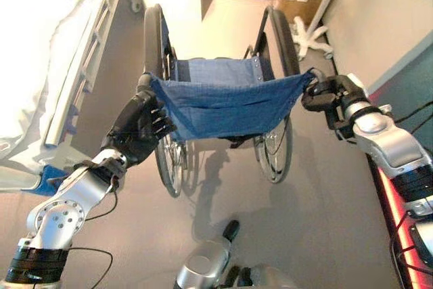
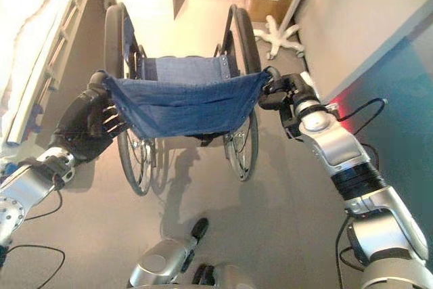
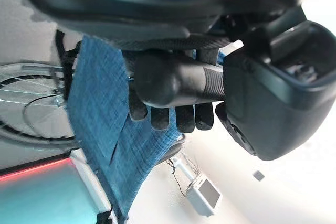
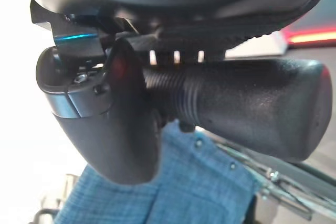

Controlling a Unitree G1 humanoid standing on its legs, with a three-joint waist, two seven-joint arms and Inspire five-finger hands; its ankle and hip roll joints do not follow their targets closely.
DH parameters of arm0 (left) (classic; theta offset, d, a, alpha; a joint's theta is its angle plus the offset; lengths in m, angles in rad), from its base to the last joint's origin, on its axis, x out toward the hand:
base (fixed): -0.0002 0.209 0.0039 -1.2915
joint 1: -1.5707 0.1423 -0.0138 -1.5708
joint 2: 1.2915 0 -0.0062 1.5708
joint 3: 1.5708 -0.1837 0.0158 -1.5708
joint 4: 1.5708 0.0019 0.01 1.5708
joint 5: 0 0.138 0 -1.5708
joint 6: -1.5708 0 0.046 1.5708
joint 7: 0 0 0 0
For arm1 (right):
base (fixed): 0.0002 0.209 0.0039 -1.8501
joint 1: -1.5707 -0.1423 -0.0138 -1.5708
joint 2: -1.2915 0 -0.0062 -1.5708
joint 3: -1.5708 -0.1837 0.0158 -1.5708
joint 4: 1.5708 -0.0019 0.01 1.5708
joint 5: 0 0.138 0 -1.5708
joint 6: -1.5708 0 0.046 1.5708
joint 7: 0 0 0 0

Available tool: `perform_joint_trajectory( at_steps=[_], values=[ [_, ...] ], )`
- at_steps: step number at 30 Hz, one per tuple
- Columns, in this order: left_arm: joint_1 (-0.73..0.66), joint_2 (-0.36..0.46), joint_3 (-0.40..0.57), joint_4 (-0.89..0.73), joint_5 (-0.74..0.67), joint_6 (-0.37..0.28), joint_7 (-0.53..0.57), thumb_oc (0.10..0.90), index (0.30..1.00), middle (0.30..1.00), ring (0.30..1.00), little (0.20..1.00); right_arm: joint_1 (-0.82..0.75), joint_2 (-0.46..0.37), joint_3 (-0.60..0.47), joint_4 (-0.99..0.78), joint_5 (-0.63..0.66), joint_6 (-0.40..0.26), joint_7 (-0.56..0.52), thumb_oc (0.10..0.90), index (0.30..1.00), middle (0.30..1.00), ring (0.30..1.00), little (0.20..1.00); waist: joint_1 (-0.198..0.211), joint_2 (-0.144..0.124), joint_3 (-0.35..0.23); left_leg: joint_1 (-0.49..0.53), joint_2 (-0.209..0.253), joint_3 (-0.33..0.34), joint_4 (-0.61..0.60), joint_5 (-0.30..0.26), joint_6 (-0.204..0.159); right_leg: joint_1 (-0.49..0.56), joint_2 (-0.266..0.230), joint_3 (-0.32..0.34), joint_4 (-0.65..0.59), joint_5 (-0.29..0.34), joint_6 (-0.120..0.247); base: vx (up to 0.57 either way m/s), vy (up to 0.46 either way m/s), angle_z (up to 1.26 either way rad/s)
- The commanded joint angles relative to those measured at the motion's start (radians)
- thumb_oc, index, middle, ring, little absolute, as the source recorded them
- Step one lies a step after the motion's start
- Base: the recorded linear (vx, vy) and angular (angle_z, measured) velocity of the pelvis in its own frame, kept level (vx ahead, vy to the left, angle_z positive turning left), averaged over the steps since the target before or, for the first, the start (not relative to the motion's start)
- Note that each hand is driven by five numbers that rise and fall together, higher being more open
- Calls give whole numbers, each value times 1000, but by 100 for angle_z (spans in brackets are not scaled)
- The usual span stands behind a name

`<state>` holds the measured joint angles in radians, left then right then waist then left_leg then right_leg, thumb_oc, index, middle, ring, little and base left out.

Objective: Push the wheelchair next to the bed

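Wheelchair (image 1: pixel 220 99) stands straight ahead on the grey floor (image 1: pixel 318 201), its blue backrest (image 1: pixel 226 103) stretched between the two hands, with the bed (image 1: pixel 40 52) off to the left and slightly ahead of the left wheel (image 1: pixel 154 38). The left hand (image 1: pixel 139 126) has its fingers (image 3: pixel 168 116) curled tight around the left grip (image 3: pixel 173 80), thumb across it from the other side. The right hand (image 1: pixel 331 96) is wrapped on the right grip (image 4: pixel 247 106) in the same way, thumb (image 4: pixel 113 119) closed under the ribbed neck and the blunt end of the grip sticking out past the palm.

Both holds look firm, so the step is the push itself. Judging by the gap, the chair needs to roll forward and drift left until it sits alongside the bed rail (image 1: pixel 88 59). Pressing a little harder through the right fingers than the left should swing it that way. Keep both grips level so the front does not lift, and ease off early: the left wheel could clip the rail. A white wheeled stand (image 1: pixel 311 32) is far ahead on the right, well clear.
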<state>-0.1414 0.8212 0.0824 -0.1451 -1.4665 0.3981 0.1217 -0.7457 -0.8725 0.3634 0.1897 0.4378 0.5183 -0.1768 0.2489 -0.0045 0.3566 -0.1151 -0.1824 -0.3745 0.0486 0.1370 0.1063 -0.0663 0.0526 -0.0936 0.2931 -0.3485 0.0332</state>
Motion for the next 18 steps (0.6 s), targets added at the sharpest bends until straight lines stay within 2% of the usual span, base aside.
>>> perform_joint_trajectory(
  at_steps=[1,2,4,6,8,9,11,13,14,15,17,18],
  values=[
    [-115,54,77,-28,-66,-215,-25,400,300,300,300,300,-158,35,76,-91,-64,-251,61,400,300,300,300,300,-7,-64,-118,-24,42,187,133,-152,-64,9,-196,2,-289,480,101,207,-401,63],
    [-126,60,71,-26,-60,-216,-16,400,300,300,300,300,-177,40,76,-105,-56,-230,59,400,300,300,300,300,-19,-69,-108,9,65,175,115,-171,-67,-27,-221,17,-330,530,120,252,-330,84],
    [-129,55,67,-33,-47,-208,4,400,300,300,300,300,-185,55,64,-144,-46,-185,58,400,300,300,300,300,-33,-77,-100,63,108,164,91,-197,-74,-53,-223,19,-344,564,134,353,-353,84],
    [-120,38,61,-38,-44,-194,13,400,300,300,300,300,-185,56,58,-161,-41,-159,62,400,300,300,300,300,-43,-93,-111,87,133,161,83,-205,-78,-43,-197,33,-319,538,133,352,-308,34],
    [-125,28,43,-28,-44,-191,4,400,300,300,300,300,-188,46,63,-157,-33,-155,61,400,300,300,300,300,-51,-100,-120,84,137,148,95,-208,-83,-30,-187,53,-306,526,126,296,-257,68],
    [-127,13,30,-26,-40,-180,-1,400,300,300,300,300,-189,25,65,-146,-17,-154,64,400,300,300,300,300,-57,-119,-132,82,150,137,129,-218,-98,-14,-169,61,-287,500,108,341,-286,95],
    [-116,3,33,-34,-33,-176,-6,400,300,300,300,300,-202,-3,71,-135,7,-162,74,400,300,300,300,300,-59,-134,-142,78,173,141,183,-204,-113,-5,-154,45,-268,466,85,336,-262,112],
    [-91,-10,54,-48,-28,-170,-4,400,300,300,300,300,-226,-22,90,-135,42,-158,76,400,300,300,300,300,-62,-136,-147,51,202,163,289,-132,-131,9,-130,22,-246,430,49,235,-165,77],
    [-88,-11,57,-49,-27,-171,-3,400,300,300,300,300,-229,-23,93,-136,46,-157,77,400,300,300,300,300,-63,-134,-147,42,205,165,308,-118,-133,12,-126,18,-243,426,44,204,-193,28],
    [-75,-21,72,-49,-8,-164,-8,400,300,300,300,300,-233,-21,104,-155,45,-140,70,400,300,300,300,300,-63,-140,-133,-29,196,199,497,-62,-129,33,-112,5,-224,410,11,186,-204,22],
    [-65,-19,91,-52,11,-157,-12,400,300,300,300,300,-218,-11,108,-181,41,-130,59,400,300,300,300,300,-64,-135,-117,-98,167,223,650,-64,-114,51,-97,-1,-203,397,-15,215,-172,23],
    [-62,-21,100,-47,12,-153,-9,400,300,300,300,300,-206,-3,105,-190,33,-130,57,400,300,300,300,300,-62,-127,-112,-117,154,228,659,-67,-107,62,-87,-2,-197,390,-22,141,-63,12]
  ],
)
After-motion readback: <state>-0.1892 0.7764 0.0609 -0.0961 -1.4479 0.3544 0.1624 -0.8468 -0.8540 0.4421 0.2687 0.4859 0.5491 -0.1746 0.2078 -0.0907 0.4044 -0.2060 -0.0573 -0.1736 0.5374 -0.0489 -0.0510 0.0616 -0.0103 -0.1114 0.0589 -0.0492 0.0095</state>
